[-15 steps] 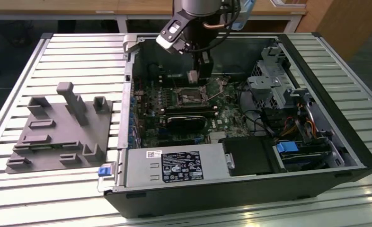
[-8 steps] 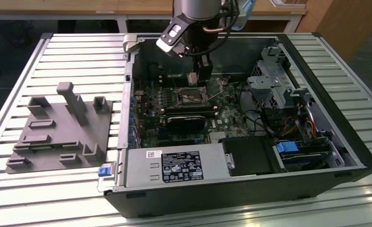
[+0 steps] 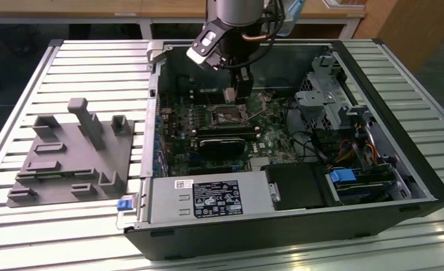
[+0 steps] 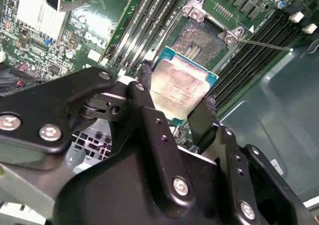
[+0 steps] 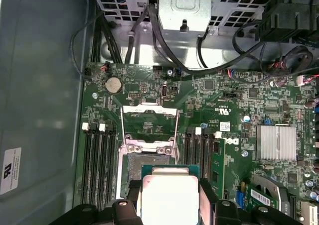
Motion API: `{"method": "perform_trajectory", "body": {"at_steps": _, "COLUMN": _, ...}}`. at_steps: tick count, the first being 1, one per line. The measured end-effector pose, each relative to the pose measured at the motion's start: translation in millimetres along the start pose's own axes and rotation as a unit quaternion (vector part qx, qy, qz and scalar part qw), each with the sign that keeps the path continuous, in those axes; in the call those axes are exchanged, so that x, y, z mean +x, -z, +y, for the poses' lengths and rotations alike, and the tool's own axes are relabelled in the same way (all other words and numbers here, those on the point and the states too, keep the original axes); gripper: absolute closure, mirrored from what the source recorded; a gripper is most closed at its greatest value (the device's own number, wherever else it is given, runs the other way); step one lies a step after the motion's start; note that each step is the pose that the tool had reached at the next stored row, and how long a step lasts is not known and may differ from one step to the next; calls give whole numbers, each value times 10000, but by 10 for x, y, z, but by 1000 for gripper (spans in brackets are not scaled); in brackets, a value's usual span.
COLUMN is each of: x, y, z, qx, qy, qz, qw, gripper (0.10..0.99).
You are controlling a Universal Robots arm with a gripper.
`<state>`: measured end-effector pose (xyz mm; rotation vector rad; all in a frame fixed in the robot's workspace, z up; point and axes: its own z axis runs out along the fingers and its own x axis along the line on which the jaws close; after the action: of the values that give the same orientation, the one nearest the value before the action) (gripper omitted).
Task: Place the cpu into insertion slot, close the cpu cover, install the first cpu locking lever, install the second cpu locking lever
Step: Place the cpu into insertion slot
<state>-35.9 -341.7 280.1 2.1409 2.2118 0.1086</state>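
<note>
My gripper (image 4: 175,93) is shut on the cpu (image 4: 179,85), a flat silver-topped chip with a green edge, clamped by its two sides between black fingers (image 4: 144,78). The chip hangs tilted just above and beside the insertion slot (image 4: 205,38), whose dark pin field lies bare. In the first wrist view the cpu (image 5: 169,197) overlaps the near edge of the insertion slot (image 5: 135,166). The cpu cover (image 5: 149,107) stands flipped open beyond the slot. A thin locking lever (image 4: 264,45) sticks out sideways. In the exterior view the gripper (image 3: 241,96) hovers over the green motherboard (image 3: 178,144).
The open black computer case (image 3: 425,169) lies on a slatted table. A power supply (image 3: 207,200), drive cage (image 3: 323,101) and cables (image 5: 164,41) ring the board. Memory slots (image 5: 97,160) flank the socket. A grey fixture (image 3: 71,152) sits at the exterior view's left.
</note>
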Motion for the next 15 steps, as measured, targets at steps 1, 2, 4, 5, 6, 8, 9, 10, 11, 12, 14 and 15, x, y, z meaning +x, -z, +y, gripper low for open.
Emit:
{"method": "perform_trajectory", "body": {"at_steps": 1, "x": 0, "y": -6, "z": 0, "qx": 0, "qy": 0, "qz": 0, "qw": 10000, "gripper": 545}}
{"method": "perform_trajectory", "body": {"at_steps": 2, "x": 0, "y": -11, "z": -1, "qx": 0, "qy": 0, "qz": -1, "qw": 10000, "gripper": 545}}
{"method": "perform_trajectory", "body": {"at_steps": 4, "x": 0, "y": -22, "z": -2, "qx": 0, "qy": 0, "qz": -2, "qw": 10000, "gripper": 545}}
{"method": "perform_trajectory", "body": {"at_steps": 5, "x": 0, "y": -28, "z": -3, "qx": 0, "qy": 0, "qz": -2, "qw": 10000, "gripper": 545}}
{"method": "perform_trajectory", "body": {"at_steps": 6, "x": 0, "y": -33, "z": -3, "qx": 0, "qy": 0, "qz": -3, "qw": 10000, "gripper": 545}}
{"method": "perform_trajectory", "body": {"at_steps": 8, "x": 0, "y": -44, "z": -4, "qx": 0, "qy": 1, "qz": -5, "qw": 10000, "gripper": 545}}
{"method": "perform_trajectory", "body": {"at_steps": 9, "x": 0, "y": -49, "z": -5, "qx": 0, "qy": 1, "qz": -6, "qw": 10000, "gripper": 545}}
{"method": "perform_trajectory", "body": {"at_steps": 10, "x": 0, "y": -54, "z": -5, "qx": 0, "qy": 1, "qz": -8, "qw": 10000, "gripper": 545}}
{"method": "perform_trajectory", "body": {"at_steps": 11, "x": 0, "y": -58, "z": -5, "qx": 1, "qy": 1, "qz": -10, "qw": 10000, "gripper": 545}}
{"method": "perform_trajectory", "body": {"at_steps": 12, "x": 0, "y": -63, "z": -6, "qx": 1, "qy": 1, "qz": -10, "qw": 10000, "gripper": 545}}
{"method": "perform_trajectory", "body": {"at_steps": 14, "x": 0, "y": -74, "z": -7, "qx": 2, "qy": 1, "qz": -11, "qw": 10000, "gripper": 545}}
{"method": "perform_trajectory", "body": {"at_steps": 15, "x": 0, "y": -80, "z": -8, "qx": 2, "qy": 0, "qz": -10, "qw": 10000, "gripper": 545}}
